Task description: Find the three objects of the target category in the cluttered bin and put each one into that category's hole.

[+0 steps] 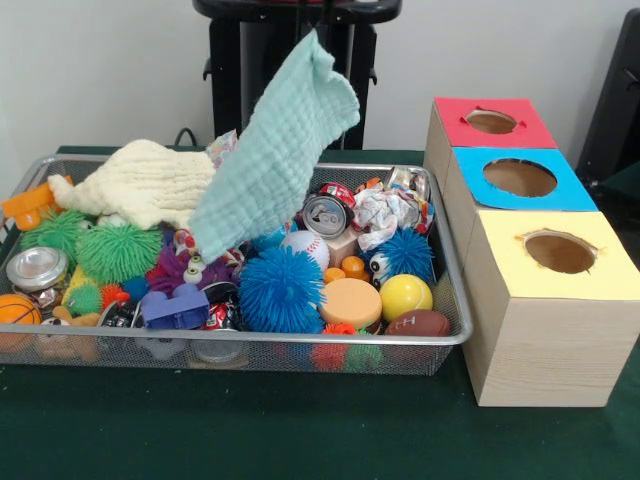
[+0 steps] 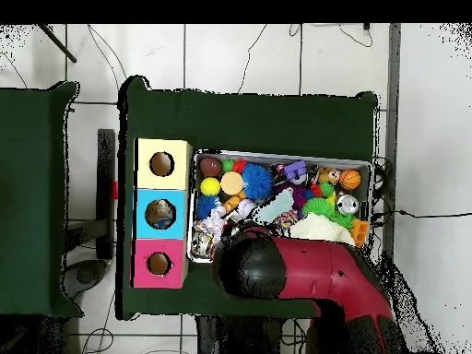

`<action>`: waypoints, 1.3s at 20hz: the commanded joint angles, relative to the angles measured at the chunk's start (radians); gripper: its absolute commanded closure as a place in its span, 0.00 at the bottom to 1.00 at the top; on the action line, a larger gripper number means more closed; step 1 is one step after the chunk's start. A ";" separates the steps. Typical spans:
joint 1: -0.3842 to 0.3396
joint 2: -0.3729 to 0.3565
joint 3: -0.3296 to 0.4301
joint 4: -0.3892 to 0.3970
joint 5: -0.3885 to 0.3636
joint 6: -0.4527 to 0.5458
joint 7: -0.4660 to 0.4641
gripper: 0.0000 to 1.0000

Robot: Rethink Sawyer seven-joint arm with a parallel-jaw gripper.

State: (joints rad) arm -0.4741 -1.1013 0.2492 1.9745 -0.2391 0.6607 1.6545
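Observation:
The cluttered bin [image 1: 250,341], a wide wire mesh tray, sits on the green table, full of toys; it also shows in the overhead view [image 2: 277,155]. A mint green cloth [image 1: 275,150] hangs in the air over the bin's middle, held up by its top corner. My gripper [image 1: 317,32] is at that corner, shut on the cloth, its tips hard to make out against the dark pedestal. In the overhead view my red and black arm [image 2: 304,272] covers the bin's near side and hides the gripper. Three wooden boxes with holes stand beside the bin: red [image 1: 491,121], blue [image 1: 520,177], yellow [image 1: 560,252].
The bin holds a cream cloth [image 1: 140,180], a blue spiky ball [image 1: 280,288], green spiky balls [image 1: 118,250], a baseball [image 1: 305,245], a yellow ball [image 1: 405,296], a small football [image 1: 418,323], a can [image 1: 325,215], an orange disc [image 1: 350,300] and a basketball [image 1: 18,310].

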 commanded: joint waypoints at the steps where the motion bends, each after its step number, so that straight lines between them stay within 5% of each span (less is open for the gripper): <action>1: 0.021 0.018 -0.075 0.123 0.035 -0.063 0.221 1.00; 6: 0.026 0.112 -0.084 0.121 0.037 -0.173 0.219 1.00; 11: 0.078 0.110 -0.124 0.123 0.044 -0.178 0.243 1.00; 18: 0.059 0.322 -0.139 0.123 0.011 -0.387 0.201 1.00; 22: 0.015 0.320 -0.123 0.156 -0.003 -0.392 0.137 1.00; 26: 0.078 0.303 -0.199 0.167 -0.018 -0.450 0.187 1.00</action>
State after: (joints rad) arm -0.4136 -0.8373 0.1049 2.0860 -0.2225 0.2923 1.6553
